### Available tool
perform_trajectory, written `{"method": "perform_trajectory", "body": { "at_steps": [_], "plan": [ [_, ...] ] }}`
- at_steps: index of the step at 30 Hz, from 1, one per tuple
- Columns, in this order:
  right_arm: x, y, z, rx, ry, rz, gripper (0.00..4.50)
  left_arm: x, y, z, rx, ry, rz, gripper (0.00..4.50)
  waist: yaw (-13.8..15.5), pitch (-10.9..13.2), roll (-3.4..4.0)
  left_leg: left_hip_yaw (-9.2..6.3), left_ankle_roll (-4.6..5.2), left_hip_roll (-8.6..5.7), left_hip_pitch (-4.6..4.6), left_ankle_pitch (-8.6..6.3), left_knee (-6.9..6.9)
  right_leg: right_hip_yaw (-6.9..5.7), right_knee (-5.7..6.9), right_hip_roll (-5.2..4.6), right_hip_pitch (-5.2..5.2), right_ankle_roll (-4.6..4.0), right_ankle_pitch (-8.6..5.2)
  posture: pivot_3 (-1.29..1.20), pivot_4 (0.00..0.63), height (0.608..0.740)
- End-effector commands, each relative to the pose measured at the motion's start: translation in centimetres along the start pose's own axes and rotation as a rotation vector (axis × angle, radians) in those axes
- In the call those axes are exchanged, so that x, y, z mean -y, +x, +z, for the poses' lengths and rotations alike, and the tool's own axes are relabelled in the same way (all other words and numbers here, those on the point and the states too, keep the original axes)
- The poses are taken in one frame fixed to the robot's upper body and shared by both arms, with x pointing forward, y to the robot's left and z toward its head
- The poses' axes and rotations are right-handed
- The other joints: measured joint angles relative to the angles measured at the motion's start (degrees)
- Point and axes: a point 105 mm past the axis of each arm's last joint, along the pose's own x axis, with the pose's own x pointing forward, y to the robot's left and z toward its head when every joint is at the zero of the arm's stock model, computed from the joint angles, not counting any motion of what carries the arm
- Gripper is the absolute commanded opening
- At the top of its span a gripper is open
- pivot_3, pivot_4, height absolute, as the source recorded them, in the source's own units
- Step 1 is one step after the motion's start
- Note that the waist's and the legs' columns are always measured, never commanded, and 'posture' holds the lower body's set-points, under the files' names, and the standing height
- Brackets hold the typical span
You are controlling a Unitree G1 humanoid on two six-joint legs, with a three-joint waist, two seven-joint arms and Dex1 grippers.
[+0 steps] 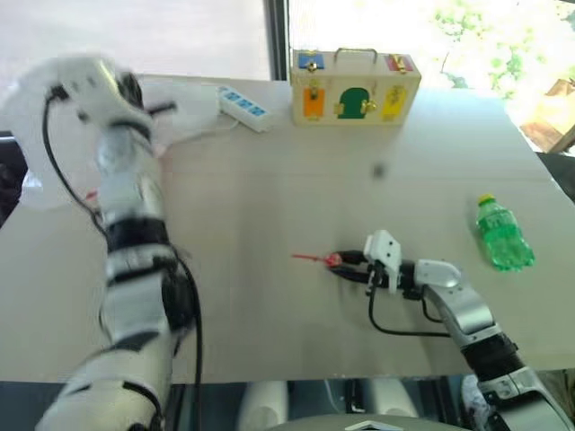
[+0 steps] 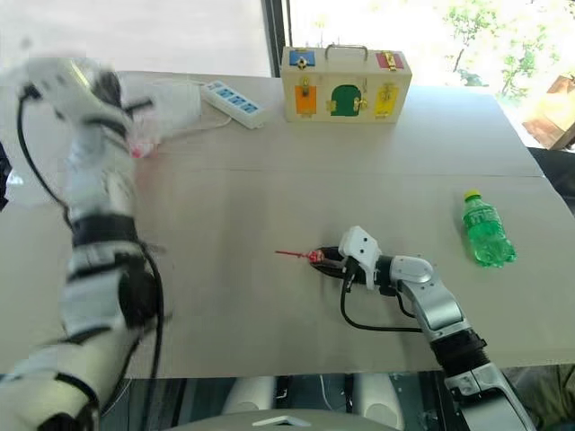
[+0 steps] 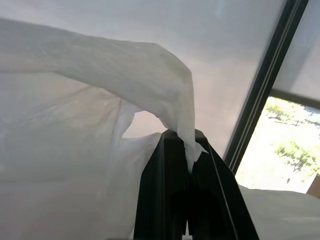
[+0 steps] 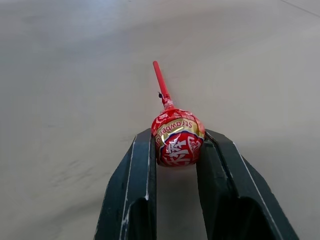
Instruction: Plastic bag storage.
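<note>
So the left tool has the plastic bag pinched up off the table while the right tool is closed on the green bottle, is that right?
Not quite: the right tool is closed on a red lollipop, as the right wrist view shows. The green bottle lies apart on the table. The left tool does pinch the plastic bag.

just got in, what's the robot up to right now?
The left gripper is shut on a fold of the plastic bag and holds it up off the table at the far left. The right gripper is closed around the wrapped head of a red lollipop lying mid-table. A green bottle, a power strip and a wooden latch box sit untouched.
</note>
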Motion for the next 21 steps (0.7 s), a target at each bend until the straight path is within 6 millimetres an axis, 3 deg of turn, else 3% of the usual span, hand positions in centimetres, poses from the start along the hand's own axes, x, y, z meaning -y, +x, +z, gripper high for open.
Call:
{"method": "perform_trajectory", "body": {
  "at_steps": [1,4,6,8,13,17,21],
  "plan": [
    [0.6,-0.2,1.3,0.052,-0.026,-0.058,0.61,6.8,2.3,5.7,0.138,-0.034,-0.251,0.0,0.37,0.09,-0.13,-0.06,-0.03,-0.03,-0.08,0.02,0.0,-0.08,-0.01,0.01,-0.01,0.04,-0.04,0.0,0.15,0.732],
    [0.6,-0.3,1.3,0.063,-0.015,-0.087,0.61,12.8,1.9,9.4,0.226,-0.077,-0.517,0.0,0.2,0.16,-0.04,-0.11,-0.04,-0.04,-0.48,0.02,-0.03,-0.17,-0.21,0.02,-0.29,0.09,-0.07,0.0,0.15,0.732],
    [0.8,-0.5,1.3,0.069,-0.007,-0.124,0.61,15.8,0.6,10.3,0.255,-0.114,-0.693,0.0,0.06,0.2,0.05,-0.14,-0.04,-0.04,-0.74,0.02,-0.04,-0.22,-0.31,0.03,-0.48,0.1,-0.08,0.0,0.15,0.732],
    [1.3,-0.7,1.3,0.074,0.013,-0.164,0.61,17.4,-0.7,10.3,0.265,-0.141,-0.808,0.0,-0.21,0.37,0.34,-0.14,-0.05,-0.03,-0.73,0.02,-0.02,-0.21,-0.27,0.03,-0.49,0.11,-0.08,0.0,0.15,0.732],
    [3.2,-1.5,1.6,0.086,0.038,-0.274,0.61,18.1,-5.1,4.9,0.172,-0.037,-0.987,0.0,-1.77,0.51,0.64,-0.05,-0.12,0.01,-0.45,0.08,0.06,0.05,0.22,0.11,-0.48,0.11,-0.1,0.0,0.15,0.732],
    [4.4,-2.4,2.1,0.096,0.044,-0.32,0.61,14.9,-8.6,-0.8,0.013,-0.093,-0.906,0.0,-2.03,0.54,0.65,0.08,-0.2,0.14,-0.17,0.13,0.01,0.34,0.37,0.28,-0.42,0.1,-0.09,0.0,0.15,0.732],
    [6.3,-2.4,3.4,0.149,0.083,-0.403,0.61,13.0,-14.3,-6.2,-0.147,-0.105,-0.861,0.0,-1.6,0.53,0.65,0.16,-0.2,0.16,-0.1,0.12,-0.02,0.42,0.34,0.28,-0.39,0.09,-0.09,0.0,0.15,0.732]
  ]
}}
